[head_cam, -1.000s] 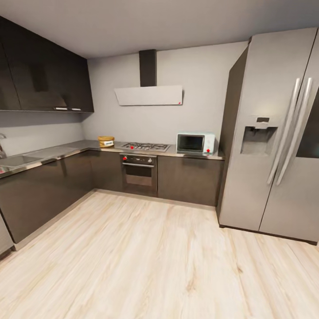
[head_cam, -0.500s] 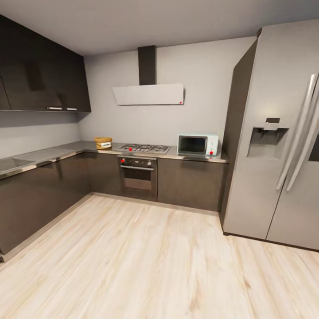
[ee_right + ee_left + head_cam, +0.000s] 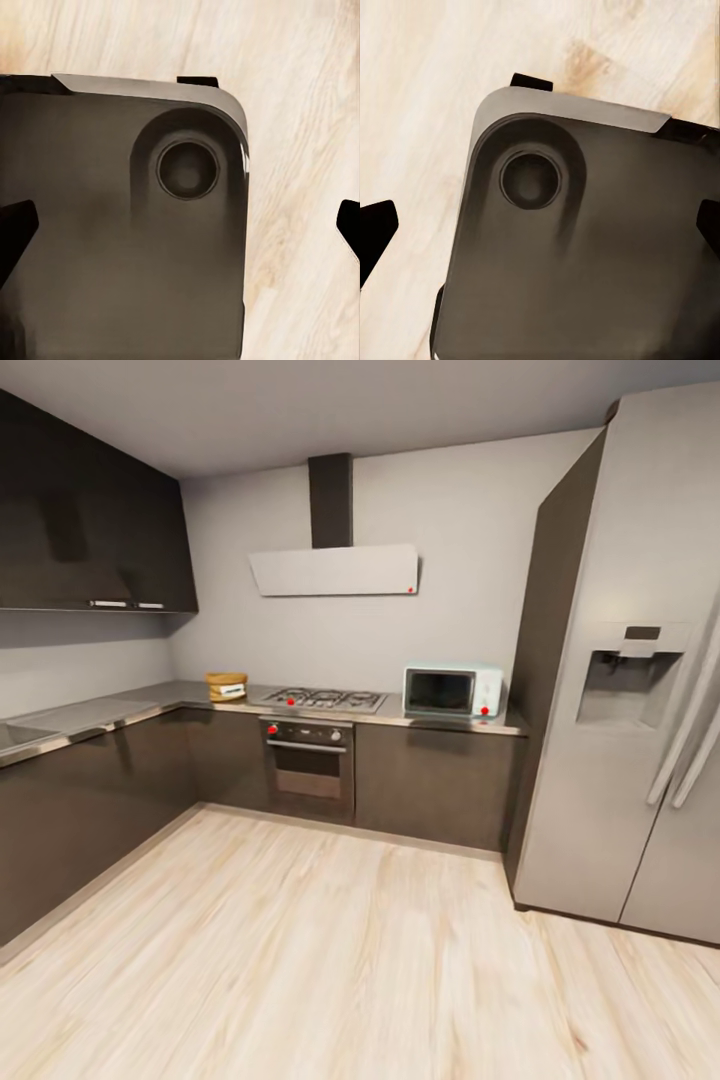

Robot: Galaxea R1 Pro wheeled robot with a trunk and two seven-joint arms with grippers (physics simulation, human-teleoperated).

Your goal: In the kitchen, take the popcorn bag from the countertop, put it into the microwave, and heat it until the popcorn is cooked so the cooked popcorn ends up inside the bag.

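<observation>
Camera closer; grey countertop (image 3: pixel 120 707), wood floor (image 3: pixel 330 950)

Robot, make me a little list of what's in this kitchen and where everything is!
room: kitchen with pale wood floor
popcorn bag: on the countertop, left of the hob
microwave: on the countertop right of the hob, door shut
oven: under the hob
fridge: at the right
left gripper: open, above the robot's dark base
right gripper: open, above the base too
</observation>
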